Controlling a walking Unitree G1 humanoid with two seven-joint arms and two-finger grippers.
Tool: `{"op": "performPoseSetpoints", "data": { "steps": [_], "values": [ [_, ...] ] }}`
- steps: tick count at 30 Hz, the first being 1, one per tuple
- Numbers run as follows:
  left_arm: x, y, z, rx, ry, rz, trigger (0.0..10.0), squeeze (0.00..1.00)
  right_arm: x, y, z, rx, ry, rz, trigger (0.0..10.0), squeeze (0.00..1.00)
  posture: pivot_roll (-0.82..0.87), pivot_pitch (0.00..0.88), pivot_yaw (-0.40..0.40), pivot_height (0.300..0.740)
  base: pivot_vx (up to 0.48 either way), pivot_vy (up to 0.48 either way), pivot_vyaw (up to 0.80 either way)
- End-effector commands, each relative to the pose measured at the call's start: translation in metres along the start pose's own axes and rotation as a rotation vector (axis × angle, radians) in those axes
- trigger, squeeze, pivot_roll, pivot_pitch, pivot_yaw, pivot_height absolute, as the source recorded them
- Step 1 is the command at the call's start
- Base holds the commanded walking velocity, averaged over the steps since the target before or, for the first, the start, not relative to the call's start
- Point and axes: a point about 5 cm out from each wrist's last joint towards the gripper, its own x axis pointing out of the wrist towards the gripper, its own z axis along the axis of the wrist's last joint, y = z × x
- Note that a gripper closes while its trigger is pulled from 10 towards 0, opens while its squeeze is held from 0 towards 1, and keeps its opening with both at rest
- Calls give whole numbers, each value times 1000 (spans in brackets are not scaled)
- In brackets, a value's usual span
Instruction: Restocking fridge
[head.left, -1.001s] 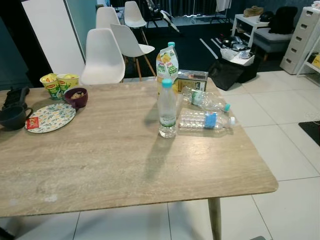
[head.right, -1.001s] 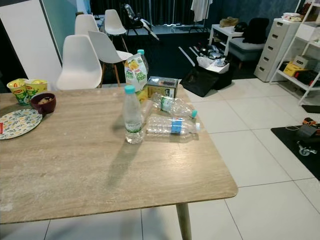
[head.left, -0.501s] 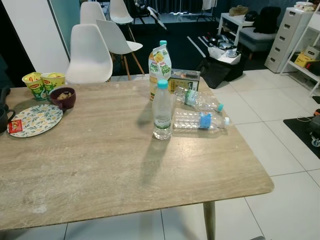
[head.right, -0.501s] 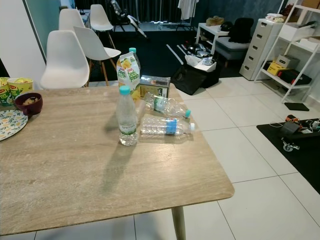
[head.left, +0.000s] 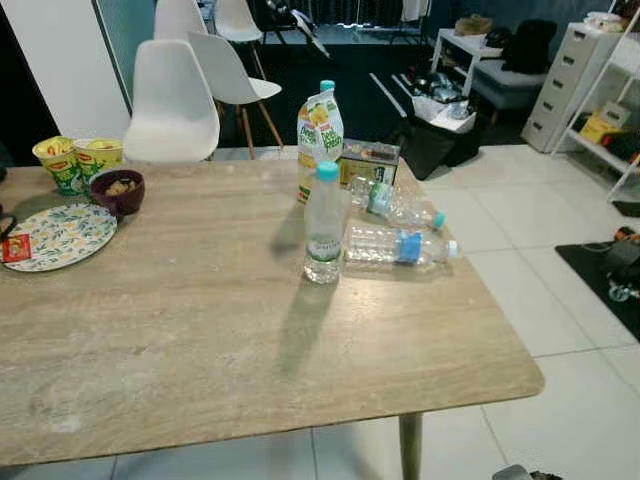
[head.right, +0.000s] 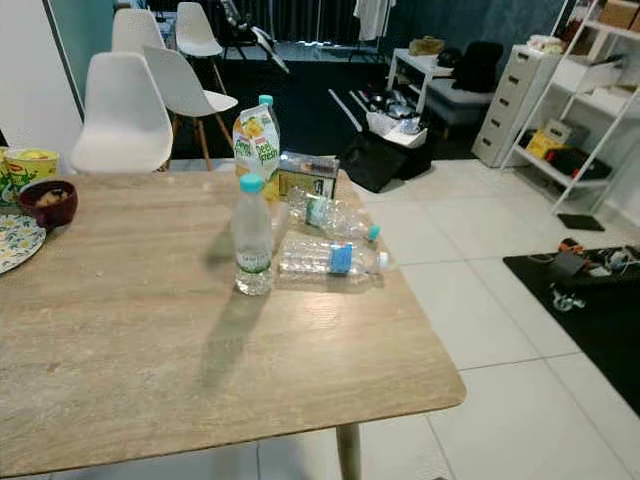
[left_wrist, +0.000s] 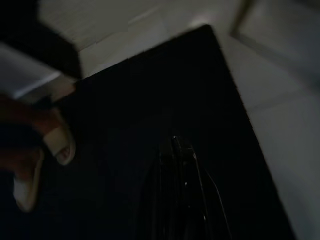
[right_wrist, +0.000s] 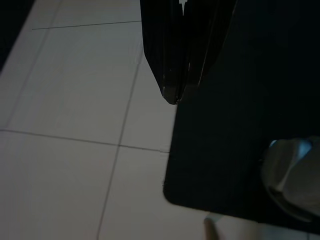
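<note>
Wood-grain table (head.left: 180, 330) is being framed from further right than a second ago — camera shift only, drinks untouched, so restocking is judged not yet begun. Upright water bottle (head.left: 323, 224) is standing mid-table, juice carton (head.left: 320, 130) behind it, two bottles (head.left: 398, 245) lying beside; labels unreadable. Right gripper (right_wrist: 175, 97) is being held pinched shut over floor tiles — left gripper (left_wrist: 175, 150) likewise, dimly seen.

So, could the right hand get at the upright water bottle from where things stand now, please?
Probably not yet. The right hand hangs shut over the floor, and the upright bottle stands mid-table with bare tabletop around it. Nothing blocks the near side; the arm must first be raised.
</note>
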Motion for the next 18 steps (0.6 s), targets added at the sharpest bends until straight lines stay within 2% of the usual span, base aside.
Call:
{"op": "performPoseSetpoints", "data": {
  "steps": [1,5,7,8,9,10,11,12,14,15,16,17,18],
  "values": [
    [7,9,25,-120,-68,72,10000,0,0,-7,6,-10,-10,-10,10000,0,76,0,-114,740,0,0,0],
    [12,20,64,-273,-190,155,10000,0,-1,-11,15,-13,-29,-17,10000,0,71,0,-116,740,0,0,0],
    [12,22,77,-307,-234,176,10000,0,-1,-11,17,-14,-33,-18,10000,0,67,0,-115,740,0,0,0],
    [12,22,77,-307,-234,176,10000,0,-1,-11,17,-14,-33,-18,10000,0,67,0,-115,740,0,0,0],
    [11,28,111,-372,-349,202,10000,0,-1,-13,18,-9,-36,-22,10000,0,67,0,-115,740,0,0,0],
    [9,29,129,-398,-415,208,10000,0,-1,-14,18,-5,-36,-23,10000,0,60,0,-113,740,0,0,0],
    [9,29,129,-398,-415,208,10000,0,-1,-14,18,-5,-36,-23,10000,0,60,0,-113,740,0,0,0],
    [7,30,141,-415,-457,211,10000,0,-1,-14,18,-3,-36,-24,10000,0,60,0,-113,740,0,0,0],
    [-4,27,180,-452,-605,202,10000,0,-1,-13,15,1,-30,-20,10000,0,55,0,-105,740,0,0,0],
    [-4,27,180,-452,-605,202,10000,0,-1,-13,15,1,-30,-20,10000,0,55,0,-105,740,0,0,0],
    [-15,24,206,-486,-706,189,10000,0,-1,-12,14,5,-26,-16,10000,0,55,0,-105,740,0,0,0],
    [-15,24,206,-486,-706,189,10000,0,-1,-12,14,5,-26,-16,10000,0,55,0,-105,740,0,0,0],
    [-27,22,230,-517,-805,175,10000,0,-1,-11,13,9,-23,-13,10000,0,54,0,-98,740,0,0,0]
  ]
}}
